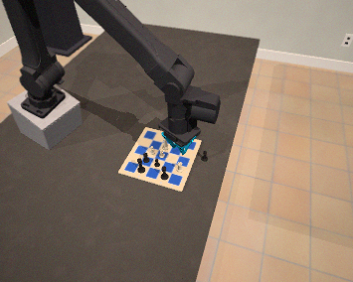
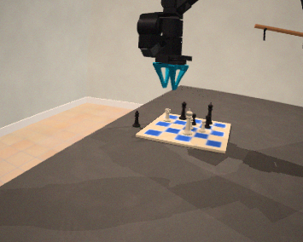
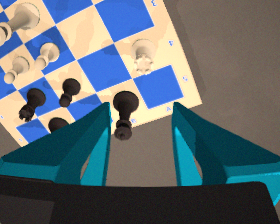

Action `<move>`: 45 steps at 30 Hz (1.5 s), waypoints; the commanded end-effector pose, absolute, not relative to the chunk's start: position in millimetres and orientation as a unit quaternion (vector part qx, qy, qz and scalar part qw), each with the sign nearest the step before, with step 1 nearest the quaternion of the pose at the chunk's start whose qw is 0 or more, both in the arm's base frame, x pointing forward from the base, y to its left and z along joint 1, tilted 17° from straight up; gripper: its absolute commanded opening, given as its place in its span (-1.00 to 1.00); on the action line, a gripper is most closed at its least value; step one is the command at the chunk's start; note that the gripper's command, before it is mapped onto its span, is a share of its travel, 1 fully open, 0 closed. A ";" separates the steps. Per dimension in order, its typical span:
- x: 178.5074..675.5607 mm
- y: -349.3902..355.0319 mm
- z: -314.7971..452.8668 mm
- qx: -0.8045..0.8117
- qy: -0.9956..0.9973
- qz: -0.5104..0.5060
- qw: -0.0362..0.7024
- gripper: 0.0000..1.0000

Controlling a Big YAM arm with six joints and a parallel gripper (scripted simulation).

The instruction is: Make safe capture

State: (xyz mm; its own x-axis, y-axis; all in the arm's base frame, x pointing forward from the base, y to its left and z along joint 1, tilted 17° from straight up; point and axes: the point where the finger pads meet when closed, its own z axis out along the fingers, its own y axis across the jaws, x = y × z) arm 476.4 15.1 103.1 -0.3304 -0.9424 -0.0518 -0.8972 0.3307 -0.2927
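a small blue and cream chess board (image 1: 129, 171) lying on the dark table (image 1: 88, 223). one black piece (image 1: 204, 156), standing straight up on the table, just off the board's edge and not touching it. same black piece (image 2: 136, 118) seen from the side view, alone beside the board (image 2: 179, 143).

on the board, a few white pieces and a few black pieces, all standing up. a tall white piece (image 2: 189, 123) near the front side of the board in the side view. another white piece (image 2: 167, 114) near the board's far left corner in the side view. a tall black piece (image 2: 210, 113) toward the far side of the board. too small to tell which kind each piece is.

high above the board, the gripper (image 2: 171, 76) with teal fingers, hanging from the black arm (image 1: 152, 55). fingers partly drawn in, with a gap between them, holding nothing. from the top view, the gripper (image 1: 178, 144) over the board's edge on the side nearest the lone black piece. in the wrist view, teal fingers on both sides, with the board (image 3: 169, 42) far below and a black piece (image 3: 124, 112) showing in the gap at the board's edge, not touched.

grey block (image 1: 48, 121) under the arm's base, well apart from the board.
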 end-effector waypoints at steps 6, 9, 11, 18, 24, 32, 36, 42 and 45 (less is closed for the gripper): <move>491.7 9.6 119.7 -0.563 0.808 -0.119 0.128 -0.31; 491.1 9.5 114.6 -0.564 0.808 -0.116 0.124 -0.31; 489.7 9.4 108.8 -0.565 0.809 -0.114 0.120 -0.31; 486.0 8.8 98.4 -0.566 0.809 -0.110 0.114 -0.31; 492.1 8.6 98.4 -0.565 0.809 -0.113 0.119 -0.31; 489.1 7.6 80.4 -0.566 0.809 -0.109 0.112 -0.31; 494.5 7.3 77.4 -0.566 0.809 -0.111 0.116 -0.31; 506.2 7.3 80.8 -0.564 0.808 -0.117 0.125 -0.31; 502.0 6.8 71.5 -0.565 0.808 -0.114 0.120 -0.31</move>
State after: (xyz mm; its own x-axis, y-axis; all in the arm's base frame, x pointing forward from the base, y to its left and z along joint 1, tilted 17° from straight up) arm 487.8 12.9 70.7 -0.3297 -0.9425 -0.0548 -0.8952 0.3305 -0.2990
